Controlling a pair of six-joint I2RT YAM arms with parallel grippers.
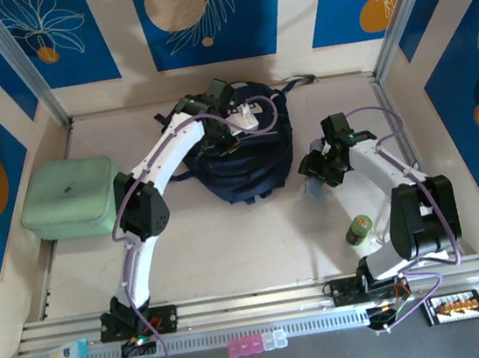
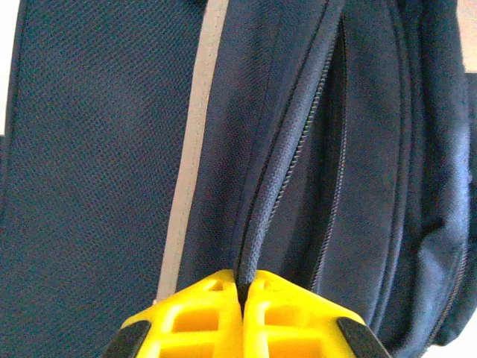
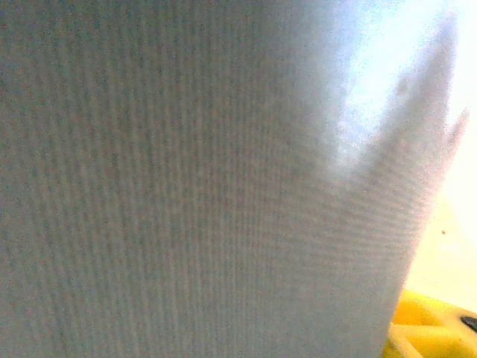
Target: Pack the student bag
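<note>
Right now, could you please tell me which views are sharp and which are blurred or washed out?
Top external: evenly lit and sharp, the student bag crisp. Left wrist: bag weave in focus where the left claw pinches it, edges glaring white. Right wrist: grey-blue bottle blurred, top right overexposed.

The beige table (image 1: 231, 251) bears the student bag (image 1: 248, 173), a mint-green case (image 1: 70, 197) and a small jar (image 1: 359, 231)
</note>
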